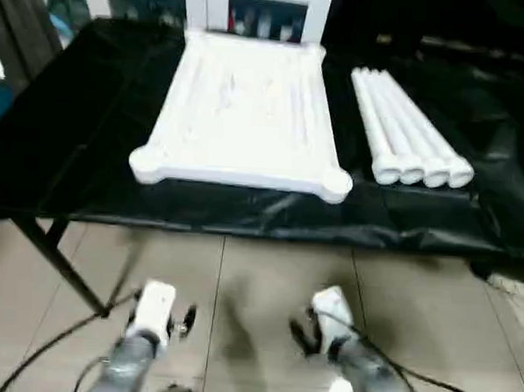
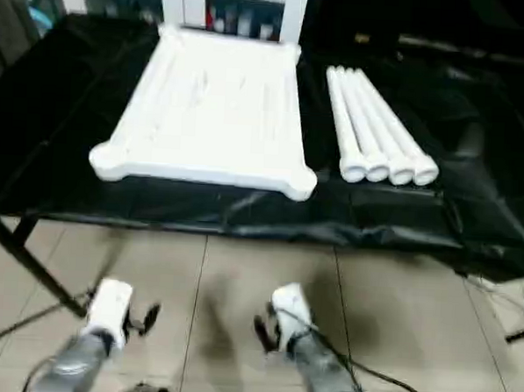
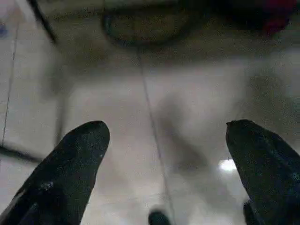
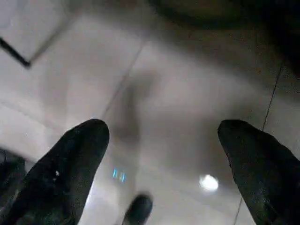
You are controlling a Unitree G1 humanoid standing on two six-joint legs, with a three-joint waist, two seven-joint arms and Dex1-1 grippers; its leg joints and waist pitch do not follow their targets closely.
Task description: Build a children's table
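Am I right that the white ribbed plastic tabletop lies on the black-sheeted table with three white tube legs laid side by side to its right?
Not quite: there are four white tube legs, not three, as the left eye view shows. The rest holds: they lie side by side to the right of the white ribbed plastic tabletop on the black-sheeted table.

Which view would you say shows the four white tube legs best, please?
The right eye view: the four white tube legs lie side by side on the black-sheeted table, well inside the frame. The left eye view shows them too, nearer its edge. Both wrist views look at floor.
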